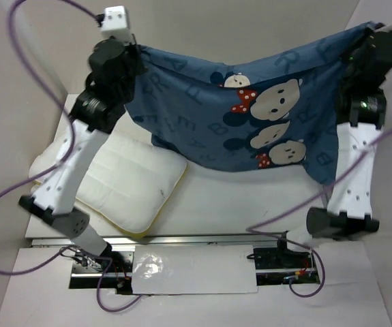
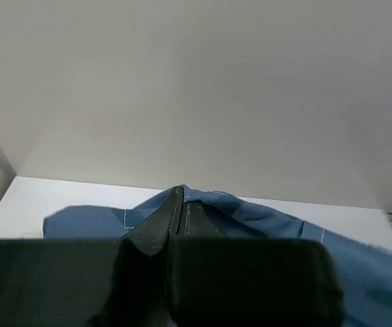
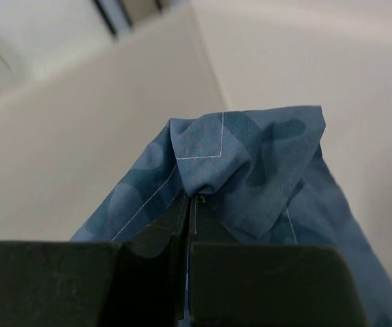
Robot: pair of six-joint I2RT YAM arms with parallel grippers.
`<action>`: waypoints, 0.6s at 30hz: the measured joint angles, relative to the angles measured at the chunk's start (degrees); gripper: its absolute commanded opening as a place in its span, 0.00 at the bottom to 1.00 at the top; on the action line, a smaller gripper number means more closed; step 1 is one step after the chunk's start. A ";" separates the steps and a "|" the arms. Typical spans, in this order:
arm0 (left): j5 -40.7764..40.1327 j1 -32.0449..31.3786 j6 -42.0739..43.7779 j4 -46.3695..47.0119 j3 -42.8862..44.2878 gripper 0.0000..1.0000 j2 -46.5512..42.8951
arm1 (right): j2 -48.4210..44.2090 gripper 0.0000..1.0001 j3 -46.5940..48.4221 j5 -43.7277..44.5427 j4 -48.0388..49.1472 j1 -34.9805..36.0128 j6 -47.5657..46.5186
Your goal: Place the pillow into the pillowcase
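Blue, spread aloft: clamps one pillowcase [image 1: 250, 116] corner in left pincer [image 2: 181, 214], another in right pincer [image 3: 189, 218], both fully closed; hangs it over surface [image 1: 236, 204], near pillow [image 1: 131, 180].

The right gripper [image 3: 190, 204] had its two dark fingers pressed together on a bunched corner of the pillowcase [image 3: 257, 157]. The blue cloth rose above the fingertips in a crumpled peak, crossed by white stitching [image 3: 202, 156] and darker printed patches, and fell away toward the lower right. Behind it stood pale walls [image 3: 80, 136].
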 measured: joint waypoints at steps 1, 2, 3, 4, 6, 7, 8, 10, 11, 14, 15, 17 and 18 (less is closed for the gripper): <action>0.09 0.61 -0.15 -0.42 1.77 0.00 3.41 | 2.71 0.00 0.15 -1.90 0.00 0.00 0.04; 0.48 1.38 -0.35 -0.76 4.33 0.00 7.23 | 5.44 0.00 0.44 -3.58 -0.07 0.00 0.15; 0.96 2.34 -0.57 -1.22 7.48 0.00 11.85 | 8.92 0.00 0.90 -5.16 -0.28 0.00 0.31; 1.40 3.30 -0.63 -2.12 11.91 0.00 16.74 | 12.37 0.00 1.79 -6.64 -0.48 0.00 0.44; 2.49 5.25 -1.09 -2.32 19.02 0.00 25.99 | 20.59 0.00 5.68 -9.38 -1.36 0.00 0.94; 2.38 5.95 -1.46 -2.12 21.84 0.00 30.03 | 24.33 0.00 8.46 -10.38 -2.03 0.13 1.07; 2.01 6.43 -1.68 -1.22 23.32 0.00 33.33 | 28.63 0.00 12.35 -11.23 -2.54 0.33 1.27; 1.03 7.37 -1.73 0.44 23.71 0.00 37.59 | 36.52 0.00 20.22 -12.39 -2.54 0.57 1.42; 0.83 7.67 -1.77 0.79 23.39 0.00 38.77 | 38.86 0.00 23.15 -12.46 -2.40 0.68 1.51; 1.40 7.91 -1.95 2.84 22.36 0.00 39.34 | 41.27 0.00 25.77 -12.48 0.61 1.03 2.03; 1.97 7.82 -2.03 4.28 22.43 0.00 38.80 | 39.91 0.00 24.20 -12.48 3.50 1.05 2.12; 3.28 7.61 -2.23 6.67 22.60 0.00 36.83 | 36.81 0.00 22.12 -11.87 7.52 1.18 2.12; 4.13 7.54 -2.51 7.34 22.62 0.00 35.30 | 35.10 0.00 21.68 -11.39 8.90 1.22 2.10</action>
